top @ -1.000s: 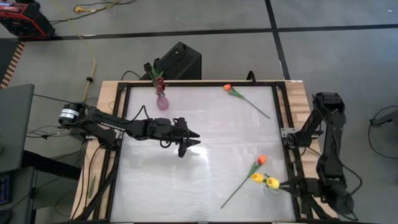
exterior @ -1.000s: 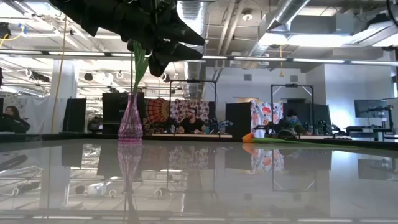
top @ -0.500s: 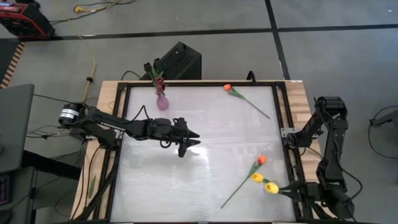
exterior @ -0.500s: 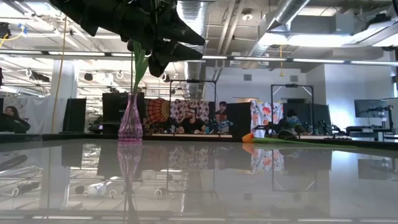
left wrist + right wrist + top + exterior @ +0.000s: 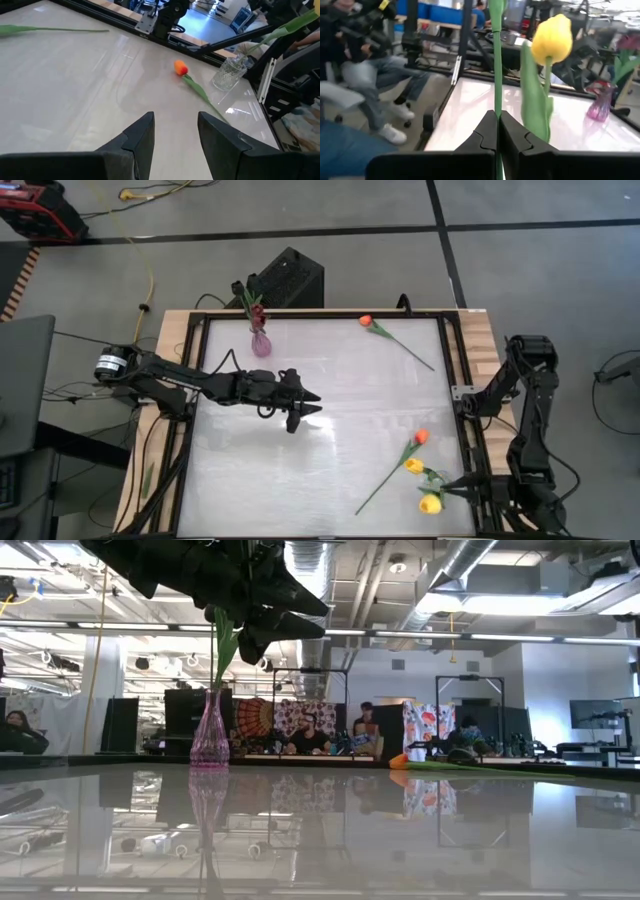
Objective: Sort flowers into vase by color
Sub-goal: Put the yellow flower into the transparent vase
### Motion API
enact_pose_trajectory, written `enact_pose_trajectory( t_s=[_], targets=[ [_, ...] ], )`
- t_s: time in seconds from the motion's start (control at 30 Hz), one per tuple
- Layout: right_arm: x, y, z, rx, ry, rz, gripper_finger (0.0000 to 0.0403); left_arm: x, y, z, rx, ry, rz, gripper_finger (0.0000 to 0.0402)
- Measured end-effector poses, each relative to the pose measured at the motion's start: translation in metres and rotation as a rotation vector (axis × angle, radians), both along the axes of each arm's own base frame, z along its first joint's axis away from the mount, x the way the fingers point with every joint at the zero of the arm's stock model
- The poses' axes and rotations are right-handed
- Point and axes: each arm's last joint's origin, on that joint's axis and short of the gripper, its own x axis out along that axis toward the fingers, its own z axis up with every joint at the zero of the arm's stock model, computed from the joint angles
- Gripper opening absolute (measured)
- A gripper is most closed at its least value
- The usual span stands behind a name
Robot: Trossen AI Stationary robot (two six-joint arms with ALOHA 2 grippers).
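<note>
Tulips lie scattered over the white table (image 5: 300, 470): an orange tulip (image 5: 366, 321) near the far edge, another orange tulip (image 5: 421, 437) near the right side, beside a yellow one (image 5: 413, 466) standing in the clear glass vase. A second yellow tulip (image 5: 430, 503) is pinched by its stem in the right gripper (image 5: 497, 131), at the table's near right corner; the gripper itself is hard to make out from above, but its wrist view shows the fingers clenched on the green stem. A pink vase (image 5: 260, 344) at the far left holds dark red flowers (image 5: 256, 310), their heads cut off in the low view. The clear glass vase (image 5: 227, 73) by the right rail barely shows from above. The left gripper (image 5: 305, 409) hangs over the table's middle, arm stretched level, jaws parted and holding nothing.
</note>
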Motion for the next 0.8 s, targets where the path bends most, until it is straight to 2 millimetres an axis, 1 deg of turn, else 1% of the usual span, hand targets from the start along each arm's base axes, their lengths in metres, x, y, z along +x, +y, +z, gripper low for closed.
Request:
enact_pose_trajectory(
  t_s=[0.1,0.2,0.27,0.43,0.53,0.6,0.67,0.73,0.8],
  targets=[
    [-0.004,-0.004,0.005,-0.032,0.019,0.049,0.0028,0.000,0.000,0.000,0.007,0.001,0.000,0.0139],
    [-0.008,-0.009,0.016,-0.039,0.049,0.127,0.0025,0.000,0.000,0.000,0.009,0.001,0.007,0.0139],
    [-0.010,-0.014,0.020,-0.062,0.077,0.184,0.0025,0.000,0.000,0.000,0.009,0.001,0.007,0.0139],
    [-0.012,-0.035,0.038,-0.037,0.087,0.216,0.0025,0.000,0.000,0.000,-0.005,-0.003,0.011,0.0139],
    [-0.013,-0.048,0.052,0.021,0.088,0.243,0.0025,0.001,-0.001,0.003,-0.011,-0.034,-0.020,0.0139],
    [-0.013,-0.055,0.060,0.056,0.084,0.257,0.0025,0.002,-0.005,0.007,0.011,-0.073,-0.079,0.0139],
    [-0.011,-0.060,0.066,0.055,0.073,0.254,0.0025,0.002,-0.012,0.013,0.063,-0.148,-0.152,0.0139],
    [-0.007,-0.067,0.074,0.037,0.047,0.219,0.0026,0.003,-0.018,0.023,0.143,-0.256,-0.189,0.0139],
    [-0.001,-0.076,0.082,0.015,0.017,0.153,0.0030,0.003,-0.022,0.032,0.228,-0.355,-0.181,0.0139]
  ],
)
